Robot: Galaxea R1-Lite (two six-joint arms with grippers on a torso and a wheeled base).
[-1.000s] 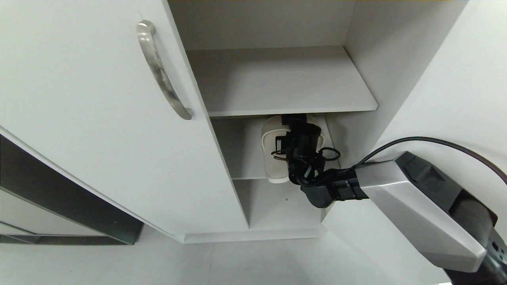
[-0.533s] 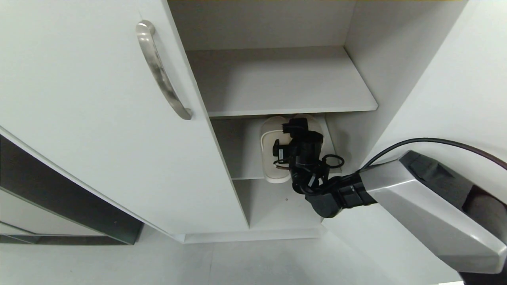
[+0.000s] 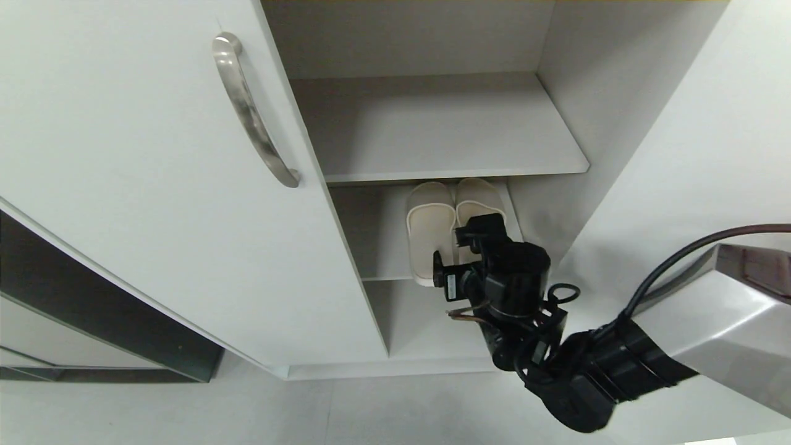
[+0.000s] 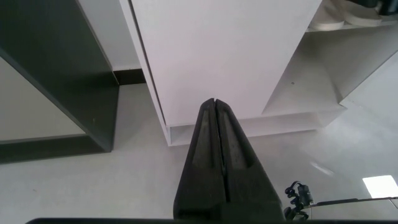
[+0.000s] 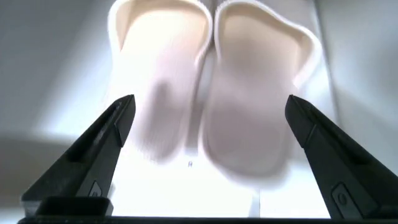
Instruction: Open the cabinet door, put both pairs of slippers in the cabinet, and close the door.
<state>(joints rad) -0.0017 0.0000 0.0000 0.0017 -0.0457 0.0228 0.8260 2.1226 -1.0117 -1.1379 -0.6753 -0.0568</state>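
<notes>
From the head view, the right tool (image 3: 469, 250) had pulled back out of the cabinet. A moment before, it sat low over the slippers (image 3: 431, 225). Now it hung in front of the lower shelf (image 3: 371, 238), apart from them. The pair lay side by side on that shelf, with the heels at its front edge. So I think one pair was put away, and the arm was free for the next job. The cabinet door (image 3: 154, 185) stood wide open, and its handle (image 3: 253, 111) had not moved. The toes were tucked under the upper shelf (image 3: 432, 123). The tool's dark parts covered the heel of the right-hand slipper. I could not tell where the other pair was.

From the left wrist view, the left tool (image 4: 214, 109) was pinched tight with nothing in it. It hung above the floor (image 4: 81, 180), near the foot of the door (image 4: 217, 50). The slippers (image 4: 333, 22) were cut off at the edge of the picture.

From the right wrist view, the right tool (image 5: 211, 118) was spread wide and held nothing. The slippers (image 5: 161, 93) lay between and past its two fingers (image 5: 115, 124), not touching them.
</notes>
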